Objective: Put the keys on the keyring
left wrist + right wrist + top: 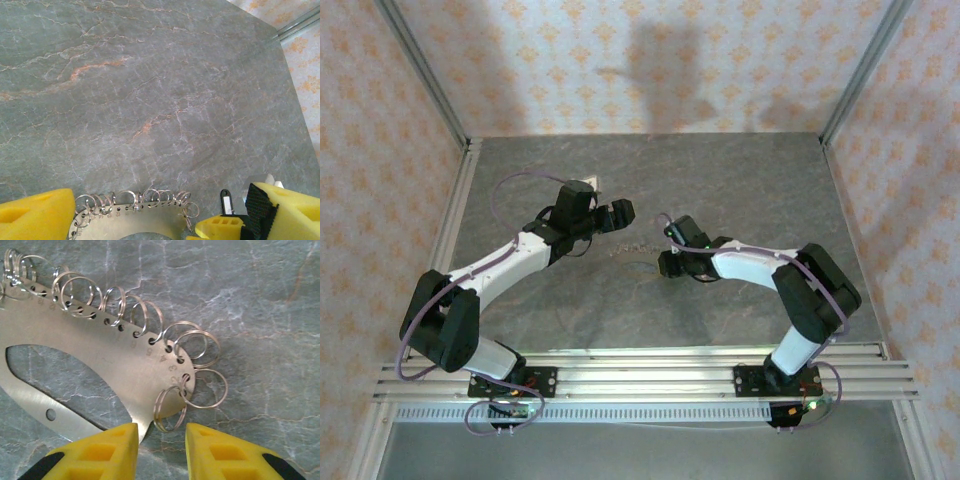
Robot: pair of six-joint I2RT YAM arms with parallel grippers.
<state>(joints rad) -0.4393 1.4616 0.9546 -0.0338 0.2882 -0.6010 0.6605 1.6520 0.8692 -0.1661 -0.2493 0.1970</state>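
The keyring is a flat silvery plate with an oval cut-out and several split rings threaded through numbered holes along its edge. It lies flat on the grey stone table, between the two grippers. My right gripper is low at the plate's narrow end. Its yellow fingers stand apart with nothing between them, and the end ring lies just ahead of the gap. My left gripper hangs wide open over the plate's ringed edge.
Patterned walls close in the table at the back and on both sides, with metal posts in the corners. An aluminium rail carrying both arm bases runs along the near edge. Bare tabletop stretches behind the grippers.
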